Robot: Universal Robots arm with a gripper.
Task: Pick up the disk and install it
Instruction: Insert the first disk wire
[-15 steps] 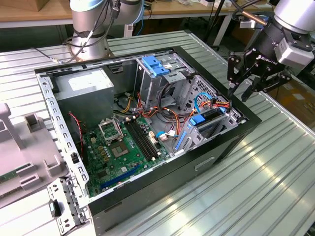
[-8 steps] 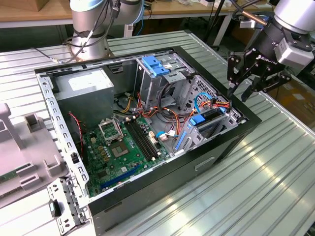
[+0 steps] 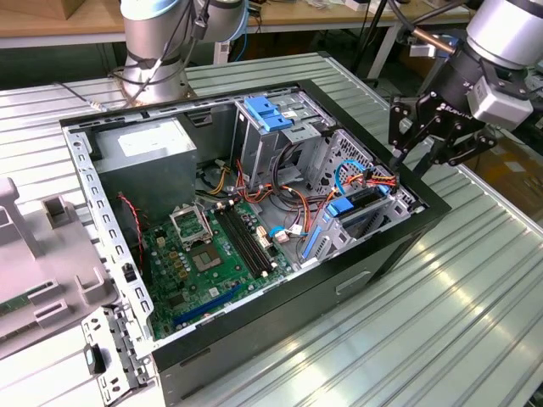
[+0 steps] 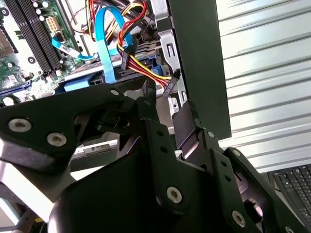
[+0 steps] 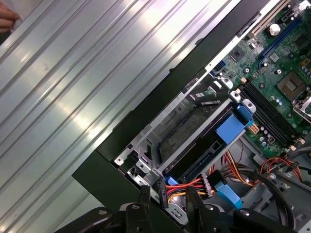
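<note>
The disk [image 3: 362,212], a dark drive in a bright blue carrier, sits in the drive cage at the case's corner on the exterior view's right. In the first wrist view the disk [image 5: 204,154] lies in the cage slot, with red, yellow and black wires plugged in at its end. My gripper [image 3: 410,159] hovers just above and outside that corner of the case. Its black fingers [image 5: 144,200] stand apart with nothing held. In the second wrist view the gripper [image 4: 167,110] is over the case wall beside the wire connector [image 4: 163,82].
The open computer case [image 3: 399,246] lies on a ribbed metal table [image 3: 441,322]. Inside are a motherboard [image 3: 204,263], a power supply [image 3: 144,157], a blue ribbed latch [image 3: 267,114] and loose cables [image 3: 356,178]. A grey panel [image 3: 42,271] lies at the exterior view's left. A hand [image 5: 7,19] shows at the table's edge.
</note>
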